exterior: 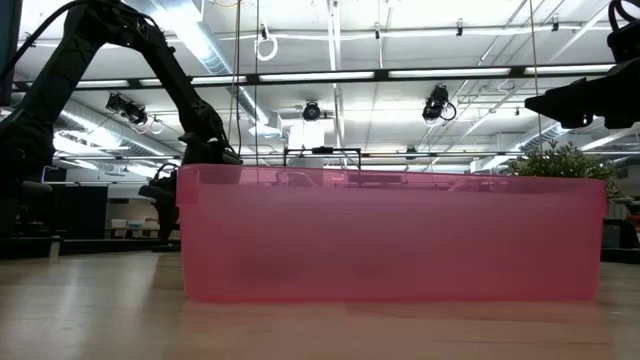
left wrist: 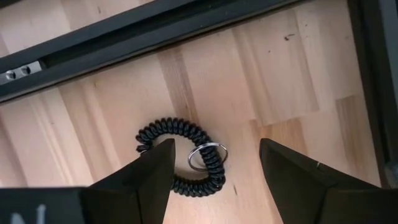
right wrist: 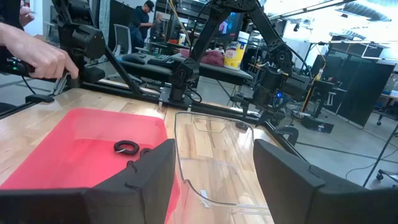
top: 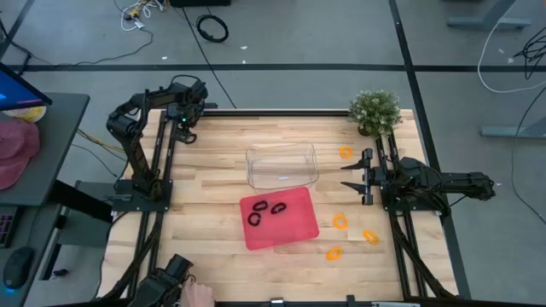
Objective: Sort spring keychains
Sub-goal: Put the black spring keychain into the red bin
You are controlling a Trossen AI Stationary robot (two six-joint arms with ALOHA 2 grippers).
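A black spring keychain [left wrist: 180, 155] with a metal ring [left wrist: 207, 155] lies flat on the wood at the table's far left corner, beside the black frame rail. My left gripper [left wrist: 214, 171] [top: 183, 125] is over it, open, one finger on each side; one finger hides part of the coil. Three black keychains [top: 266, 211] lie in the red tray [top: 299, 226]; one of them [right wrist: 126, 147] also shows in the right wrist view. Several orange keychains [top: 340, 222] lie on the table's right part. My right gripper [top: 354, 176] [right wrist: 214, 180] waits open at the right, pointing toward the trays.
A clear tray [top: 282, 164] stands just beyond the red tray [exterior: 390, 235]. A potted plant [top: 375, 111] sits at the far right corner. A person's hand [right wrist: 37, 59] shows at the table's near left edge [top: 194, 294]. Bare wood lies between the trays and the left arm.
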